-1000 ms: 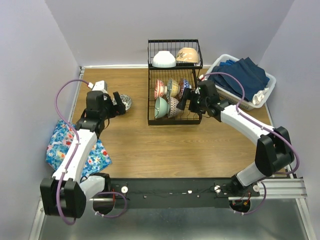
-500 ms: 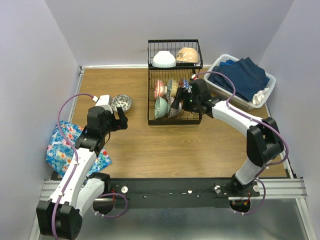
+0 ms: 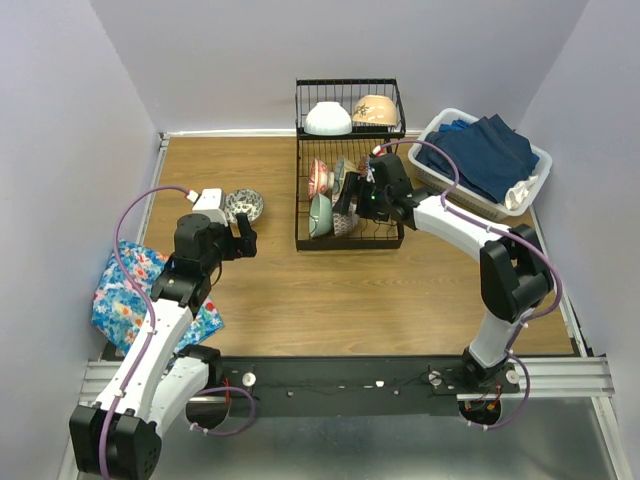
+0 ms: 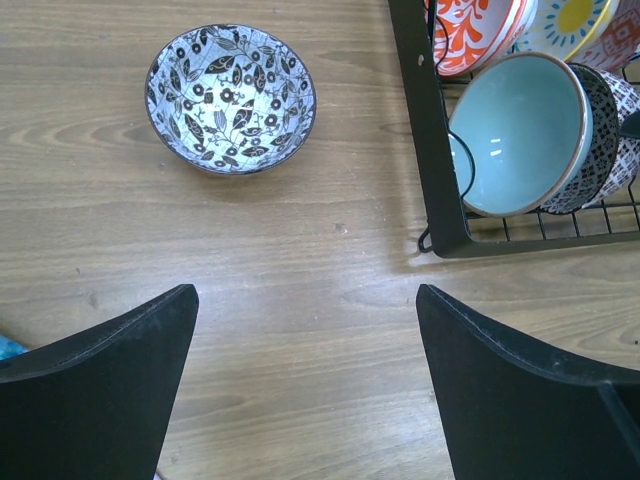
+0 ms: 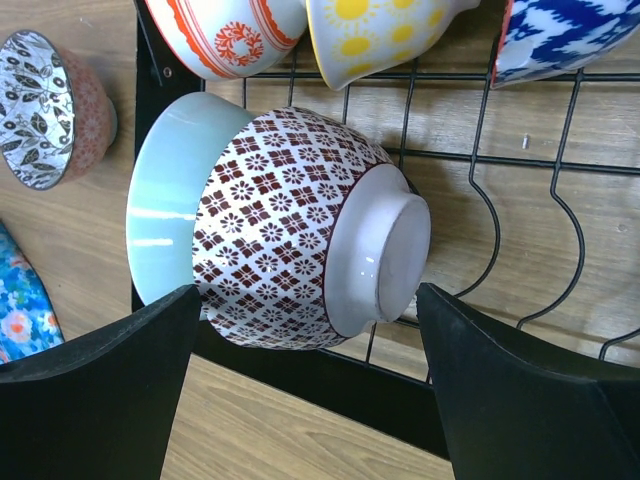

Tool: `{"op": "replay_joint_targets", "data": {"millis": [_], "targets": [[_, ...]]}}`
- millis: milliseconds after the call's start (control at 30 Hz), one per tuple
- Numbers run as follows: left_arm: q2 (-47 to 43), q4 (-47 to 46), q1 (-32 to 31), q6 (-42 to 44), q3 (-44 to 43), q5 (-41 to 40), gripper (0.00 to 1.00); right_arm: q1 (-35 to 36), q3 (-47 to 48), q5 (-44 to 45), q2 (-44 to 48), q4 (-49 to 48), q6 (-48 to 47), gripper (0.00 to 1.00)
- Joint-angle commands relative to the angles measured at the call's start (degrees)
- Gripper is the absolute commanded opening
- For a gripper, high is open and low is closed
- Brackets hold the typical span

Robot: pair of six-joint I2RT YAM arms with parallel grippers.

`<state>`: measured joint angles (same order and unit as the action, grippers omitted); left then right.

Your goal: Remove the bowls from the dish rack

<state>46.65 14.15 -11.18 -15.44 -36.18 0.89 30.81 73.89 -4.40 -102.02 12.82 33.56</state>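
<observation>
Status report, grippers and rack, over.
Left gripper open, empty. Right gripper open over the diamond-patterned bowl in the dish rack. Mint bowl tight beside it.

The black wire dish rack (image 4: 423,130) stands at the back of the counter (image 3: 300,290), its raised basket holding a white bowl (image 3: 328,119) upside down beside a beige bowl (image 3: 374,110). On the lower tray bowls stand on edge: a mint-green bowl (image 5: 165,200) pressed against a maroon-diamond bowl (image 5: 290,220), and behind them an orange-patterned bowl (image 5: 225,30), a yellow-sun bowl (image 5: 385,35) and a blue-zigzag bowl (image 5: 570,35). A leaf-patterned bowl (image 4: 231,98) sits upright on the counter, left of the rack and apart from it.
</observation>
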Motion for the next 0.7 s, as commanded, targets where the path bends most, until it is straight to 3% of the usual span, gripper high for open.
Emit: {"op": "replay_joint_targets", "data": {"millis": [0,667], "targets": [[-0.69,-1.85,-0.77,1.11,0.50,-2.03,0.99,0.75,1.35,0.45,-1.69,-0.51,-0.34,0.96],[-1.04,-2.11,-2.53,1.29,0.76,-2.47,0.99,0.75,2.14,0.27,1.21,2.12,-1.22,0.95]]}}
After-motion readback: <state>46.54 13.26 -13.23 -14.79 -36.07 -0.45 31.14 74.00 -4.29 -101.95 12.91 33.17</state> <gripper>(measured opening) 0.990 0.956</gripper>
